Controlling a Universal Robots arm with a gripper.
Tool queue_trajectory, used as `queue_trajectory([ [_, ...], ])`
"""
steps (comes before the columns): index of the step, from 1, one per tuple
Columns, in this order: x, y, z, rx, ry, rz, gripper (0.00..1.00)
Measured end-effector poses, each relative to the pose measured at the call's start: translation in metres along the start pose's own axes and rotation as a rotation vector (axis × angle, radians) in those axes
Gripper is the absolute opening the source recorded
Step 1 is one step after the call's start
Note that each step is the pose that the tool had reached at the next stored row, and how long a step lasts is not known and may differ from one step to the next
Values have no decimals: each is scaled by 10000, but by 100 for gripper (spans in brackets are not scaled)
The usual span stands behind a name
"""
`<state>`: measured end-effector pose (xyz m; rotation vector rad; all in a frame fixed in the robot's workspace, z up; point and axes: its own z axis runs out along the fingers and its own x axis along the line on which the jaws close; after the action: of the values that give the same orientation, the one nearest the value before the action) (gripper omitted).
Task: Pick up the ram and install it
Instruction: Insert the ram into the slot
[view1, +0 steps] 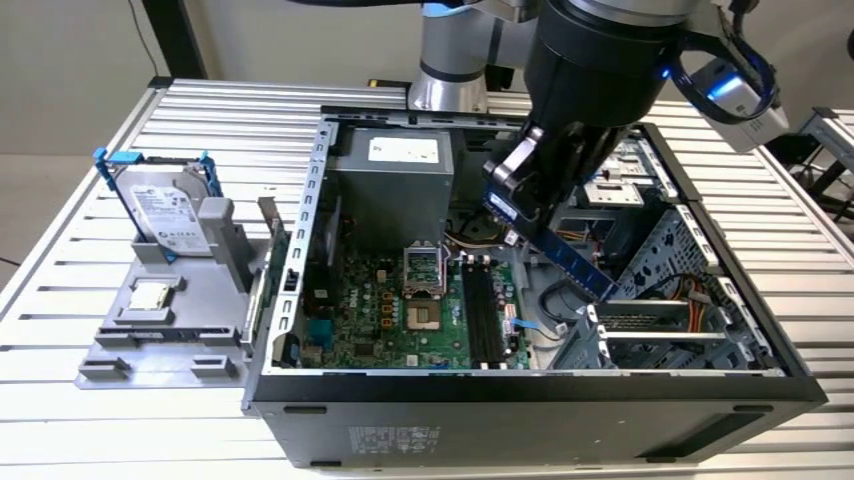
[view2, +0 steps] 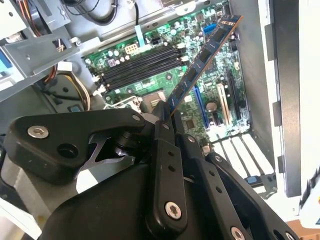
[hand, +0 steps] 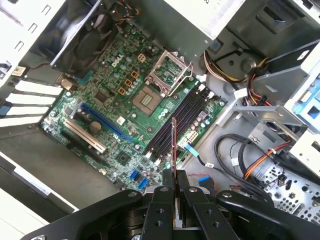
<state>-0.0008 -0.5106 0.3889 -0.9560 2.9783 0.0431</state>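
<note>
- Gripper (view1: 515, 192): fingers closed on the ram (view1: 567, 262) nearer its middle. In both wrist views the black fingers (view2: 165, 131) pinch the board from either side.
- Arm (view1: 594, 60): enters from the top of the exterior view and reaches down over the open computer case (view1: 534, 385), with the gripper pointing almost straight down above the case interior.
- Ram: held in the air and slanting down toward the exterior view's right. It appears as a blue stick with a row of dark chips in the second wrist view (view2: 202, 57) and edge-on as a thin line in the first wrist view (hand: 174, 145).
- Memory slots (view1: 483, 315): long black parallel channels on the green motherboard (view1: 387, 320), beside the processor socket (hand: 152, 97). The ram hangs above them, not seated.
- Edges: the power supply (view1: 394, 190) stands at the far end, a metal drive cage (view1: 667, 330) lies on the exterior view's right, and bundled cables (hand: 235, 155) run just beside the slots.
- Open room: the board area around the slots lies uncovered from above.
</note>
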Motion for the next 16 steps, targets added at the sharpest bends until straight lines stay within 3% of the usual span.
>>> queue_trajectory([
  [8, 0, 0, 0, 18, -20, 885, 0],
  [16, 0, 0, 0, 32, -34, 1505, 0],
])
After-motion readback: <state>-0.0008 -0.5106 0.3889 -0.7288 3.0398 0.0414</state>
